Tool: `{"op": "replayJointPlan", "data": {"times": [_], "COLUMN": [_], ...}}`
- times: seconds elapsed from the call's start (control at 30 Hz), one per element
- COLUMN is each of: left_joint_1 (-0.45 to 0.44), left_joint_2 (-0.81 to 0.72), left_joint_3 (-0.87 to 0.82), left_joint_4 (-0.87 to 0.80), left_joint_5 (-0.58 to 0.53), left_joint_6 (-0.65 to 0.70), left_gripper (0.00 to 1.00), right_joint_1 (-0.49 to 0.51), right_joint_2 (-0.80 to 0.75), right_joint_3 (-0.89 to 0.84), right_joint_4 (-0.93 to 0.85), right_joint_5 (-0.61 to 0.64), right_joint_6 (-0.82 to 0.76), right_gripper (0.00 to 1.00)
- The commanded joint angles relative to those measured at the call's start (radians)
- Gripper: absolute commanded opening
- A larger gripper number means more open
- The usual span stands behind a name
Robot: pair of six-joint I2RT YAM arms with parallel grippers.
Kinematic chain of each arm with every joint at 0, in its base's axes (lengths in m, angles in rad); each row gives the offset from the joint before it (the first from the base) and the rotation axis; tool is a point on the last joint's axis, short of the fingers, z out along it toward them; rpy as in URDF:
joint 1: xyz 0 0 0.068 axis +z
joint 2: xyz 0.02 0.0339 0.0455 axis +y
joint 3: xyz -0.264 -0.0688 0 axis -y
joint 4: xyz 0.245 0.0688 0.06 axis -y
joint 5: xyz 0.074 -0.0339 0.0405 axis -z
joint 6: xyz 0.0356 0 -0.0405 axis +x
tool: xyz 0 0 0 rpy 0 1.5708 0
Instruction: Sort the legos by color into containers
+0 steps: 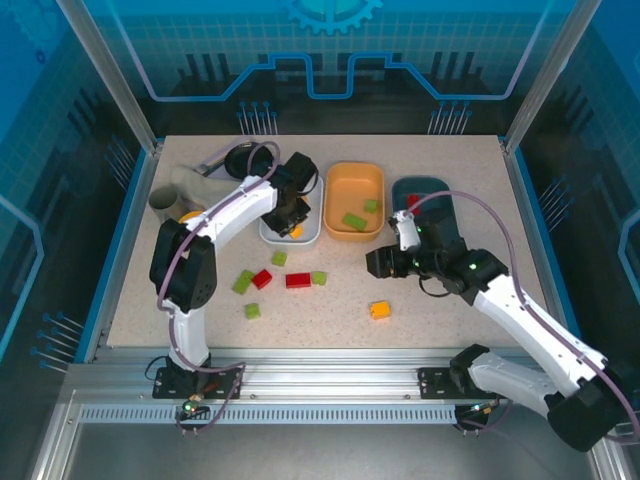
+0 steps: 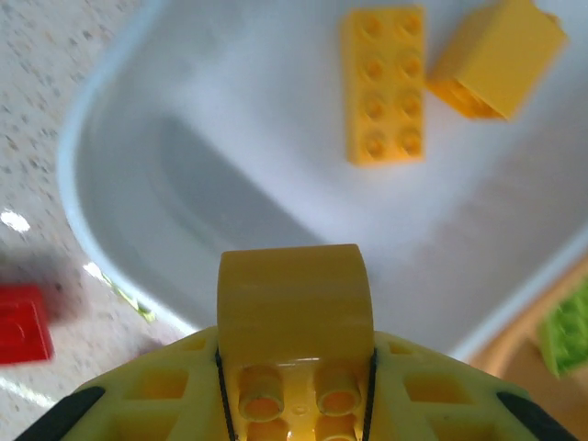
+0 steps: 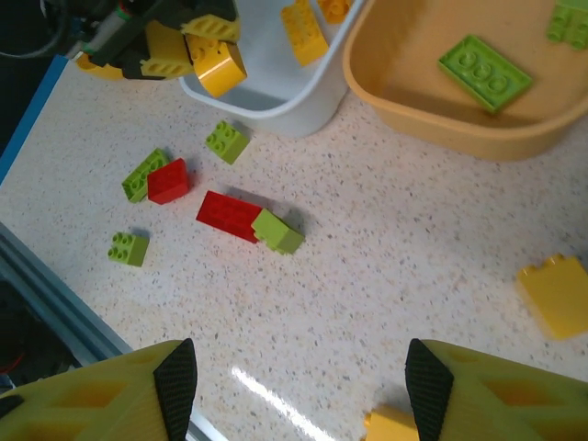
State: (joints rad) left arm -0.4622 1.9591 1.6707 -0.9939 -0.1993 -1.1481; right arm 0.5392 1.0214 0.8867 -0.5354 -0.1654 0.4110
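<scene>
Clamping a yellow-orange plastic lego brick point(image 2: 296, 299), the left gripper point(image 1: 294, 218) hangs over the white rounded plastic tray point(image 2: 184, 156). Two more yellow bricks point(image 2: 383, 84) lie inside. Loose green and red bricks point(image 1: 297, 280) are scattered on the speckled table point(image 1: 330, 325) in front. The orange tray point(image 1: 354, 180) alongside holds green bricks point(image 1: 353, 221). The dark teal tray point(image 1: 430, 188) is farther right. The right gripper point(image 3: 301, 381) has its fingers apart and empty above the table, near a lone yellow brick point(image 1: 380, 310).
</scene>
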Motion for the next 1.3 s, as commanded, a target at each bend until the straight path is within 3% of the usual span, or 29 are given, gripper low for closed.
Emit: {"op": "replayJointPlan", "data": {"times": [0.0, 0.27, 0.53, 0.67, 0.93, 1.1, 1.27], "left_joint_1": [0.027, 0.052, 0.057, 0.056, 0.056, 0.056, 0.056], "left_joint_2": [0.063, 0.176, 0.111, -0.034, -0.529, -0.78, -0.926], "left_joint_3": [0.042, 0.131, 0.163, 0.097, -0.364, -0.572, -0.672], "left_joint_4": [-0.04, -0.014, -0.039, -0.03, 0.088, 0.064, 0.026], "left_joint_5": [-0.017, -0.001, 0.015, 0.032, 0.077, 0.073, 0.077], "left_joint_6": [0.107, 0.166, 0.182, 0.199, 0.169, 0.102, 0.064], "left_gripper": [0.24, 0.33, 0.66, 0.71, 0.77, 0.78, 0.78], "right_joint_1": [0.03, 0.093, 0.233, 0.311, 0.337, 0.339, 0.34], "right_joint_2": [0.054, 0.169, 0.363, 0.503, 0.783, 0.92, 0.993], "right_joint_3": [0.061, 0.095, 0.16, 0.22, 0.409, 0.517, 0.571], "right_joint_4": [0.045, 0.036, -0.01, -0.039, -0.097, -0.139, -0.189], "right_joint_5": [0.002, 0.041, 0.13, 0.173, 0.234, 0.24, 0.276], "right_joint_6": [-0.002, -0.009, -0.117, -0.244, -0.403, -0.443, -0.446], "right_gripper": [0.64, 0.65, 0.68, 0.72, 0.76, 0.73, 0.66]}}
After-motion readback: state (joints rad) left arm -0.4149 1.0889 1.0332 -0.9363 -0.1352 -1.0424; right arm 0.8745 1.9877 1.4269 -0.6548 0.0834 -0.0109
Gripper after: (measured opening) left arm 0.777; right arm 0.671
